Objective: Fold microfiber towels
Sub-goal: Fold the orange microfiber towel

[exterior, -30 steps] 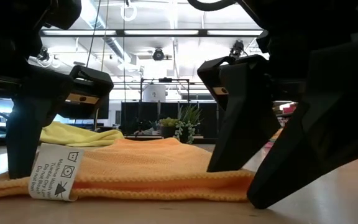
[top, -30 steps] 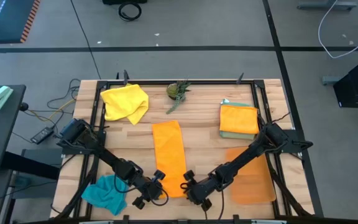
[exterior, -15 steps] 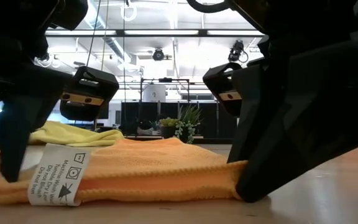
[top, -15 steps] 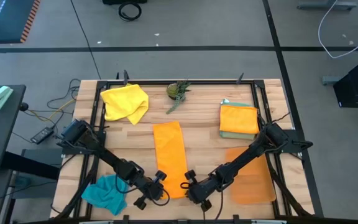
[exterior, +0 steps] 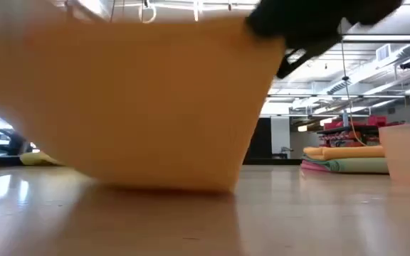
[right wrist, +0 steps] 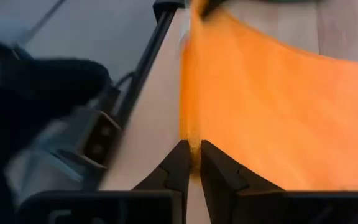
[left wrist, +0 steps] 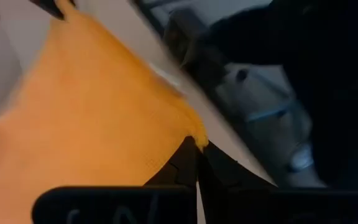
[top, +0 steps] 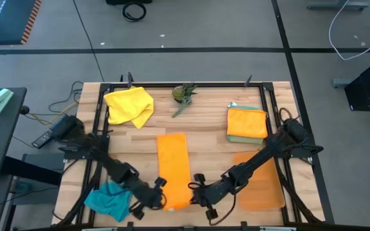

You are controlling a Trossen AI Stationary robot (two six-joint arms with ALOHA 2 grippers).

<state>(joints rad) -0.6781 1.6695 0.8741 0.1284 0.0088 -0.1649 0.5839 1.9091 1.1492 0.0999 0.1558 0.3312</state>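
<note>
High view: the long orange towel lies at lower centre of the frame. The left gripper pinches its near left corner; the right gripper pinches the near right corner. Both wrist views show fingers clamped on cloth edge. In the low view the near edge appears lifted off the table, though blurred. A yellow towel sits upper left, a teal towel lower left.

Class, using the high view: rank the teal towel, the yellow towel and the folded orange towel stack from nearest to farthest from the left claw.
1. Teal towel: right beside the left claw, at the table's near left corner.
2. Yellow towel: far left corner.
3. Folded orange towel stack: far right side.
</note>
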